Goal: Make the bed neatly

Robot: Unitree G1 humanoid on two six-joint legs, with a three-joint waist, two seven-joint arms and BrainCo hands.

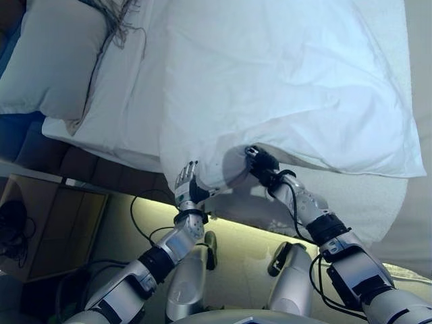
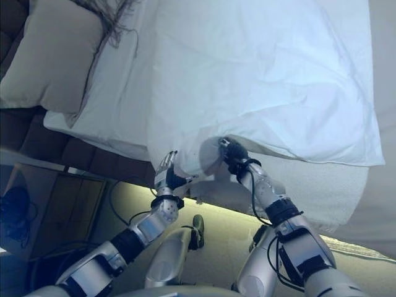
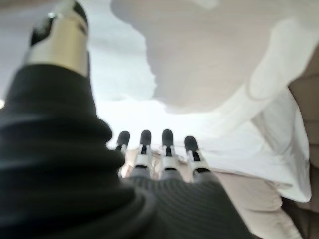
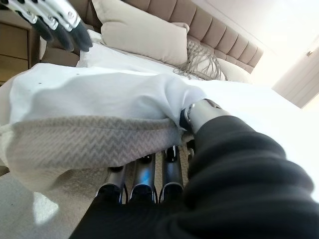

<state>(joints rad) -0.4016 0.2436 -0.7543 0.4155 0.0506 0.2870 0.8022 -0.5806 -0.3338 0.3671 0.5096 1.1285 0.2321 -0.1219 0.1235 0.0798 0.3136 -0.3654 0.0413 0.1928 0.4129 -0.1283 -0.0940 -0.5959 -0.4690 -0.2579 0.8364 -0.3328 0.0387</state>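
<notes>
A white duvet [image 1: 283,81] covers most of the bed, and its near edge hangs over the side. Its underside is grey herringbone and shows at its lifted edge. My right hand [image 1: 260,163] is at that near edge. In the right wrist view its fingers [image 4: 144,177] reach under the edge [image 4: 75,144] and its thumb [image 4: 199,113] presses on the duvet [image 4: 99,94], pinching it. My left hand [image 1: 187,183] is open with straight fingers [image 3: 167,142], at the duvet's hanging corner to the left.
A beige pillow [image 1: 54,61] and a fringed throw [image 1: 118,20] lie at the head of the bed on the left. A tufted headboard [image 4: 219,35] is behind them. A wooden nightstand [image 1: 47,223] stands at the lower left beside the bed.
</notes>
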